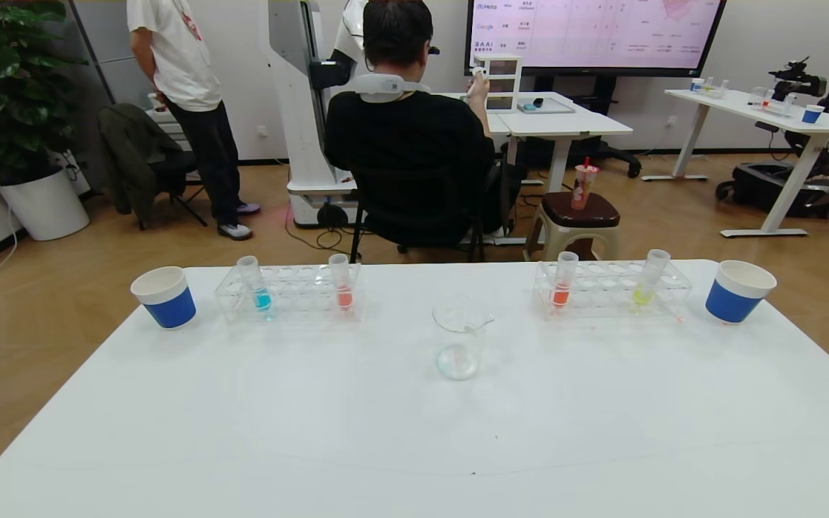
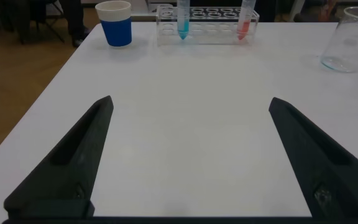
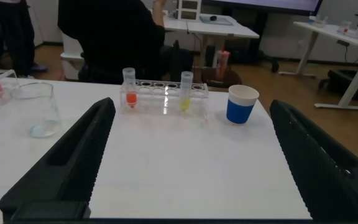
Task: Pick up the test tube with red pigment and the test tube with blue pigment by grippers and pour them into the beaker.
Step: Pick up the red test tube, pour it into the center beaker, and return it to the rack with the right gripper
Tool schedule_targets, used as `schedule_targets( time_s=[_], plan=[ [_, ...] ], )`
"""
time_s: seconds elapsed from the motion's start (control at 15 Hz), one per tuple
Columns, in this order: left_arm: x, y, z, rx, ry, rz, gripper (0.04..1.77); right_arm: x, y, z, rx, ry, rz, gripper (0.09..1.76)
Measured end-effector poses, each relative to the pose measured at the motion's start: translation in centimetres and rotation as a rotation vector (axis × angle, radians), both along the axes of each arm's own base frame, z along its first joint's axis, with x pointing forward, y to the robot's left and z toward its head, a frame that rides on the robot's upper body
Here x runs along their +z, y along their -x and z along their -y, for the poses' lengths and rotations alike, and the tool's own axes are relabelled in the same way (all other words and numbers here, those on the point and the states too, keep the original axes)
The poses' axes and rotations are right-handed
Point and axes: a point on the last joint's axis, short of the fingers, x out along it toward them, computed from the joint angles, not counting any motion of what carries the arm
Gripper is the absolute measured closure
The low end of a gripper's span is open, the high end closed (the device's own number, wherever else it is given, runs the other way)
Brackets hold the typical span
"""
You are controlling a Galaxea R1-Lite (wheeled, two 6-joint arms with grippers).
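On white table (image 1: 242,432), far edge: two clear racks, beaker (image 1: 459,338) between them at centre, upright, set nearer than racks. Left rack (image 1: 292,295) holding blue tube (image 1: 256,284) at its left end, red tube (image 1: 342,282) at its right end, both upright. Right rack (image 1: 612,289) holding second red tube (image 1: 564,279) at its left end and yellow-green tube (image 1: 649,278), leaning slightly. Paper cup (image 1: 165,296) just beside left rack's outer end, another cup (image 1: 737,290) beside right rack's outer end. Left gripper (image 2: 188,155) low over near left part of table, fingers spread wide, holding nothing, well apart from tubes. Right gripper (image 3: 188,158) higher, over near right part, fingers spread wide, holding nothing. Neither gripper seen in head view. Behind table: seated person (image 1: 404,137) in black, back turned.
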Motion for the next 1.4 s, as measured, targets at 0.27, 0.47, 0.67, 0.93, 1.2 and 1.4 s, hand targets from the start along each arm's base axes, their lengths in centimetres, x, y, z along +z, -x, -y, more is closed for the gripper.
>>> schedule_targets(
  time_s=[0.27, 0.47, 0.67, 0.93, 1.2, 1.4],
  plan=[
    [0.0, 0.0, 0.0, 0.0, 0.0, 0.0, 0.06, 2.1, -2.7, 0.0, 0.002, -0.001, -0.059, 0.11],
    [0.0, 0.0, 0.0, 0.0, 0.0, 0.0, 0.06, 4.4, -5.7, 0.0, 0.001, -0.003, -0.024, 0.11],
    [0.0, 0.0, 0.0, 0.0, 0.0, 0.0, 0.06, 5.6, -9.9, 0.1, -0.003, -0.006, 0.005, 0.11],
    [0.0, 0.0, 0.0, 0.0, 0.0, 0.0, 0.06, 4.8, -16.3, -0.2, -0.023, -0.014, -0.007, 0.11],
    [0.0, 0.0, 0.0, 0.0, 0.0, 0.0, 0.06, 2.9, -22.9, -2.4, 0.001, -0.026, -0.02, 0.11],
    [0.0, 0.0, 0.0, 0.0, 0.0, 0.0, 0.06, 1.0, -26.7, -5.3, 0.044, -0.039, -0.032, 0.11]
  ],
)
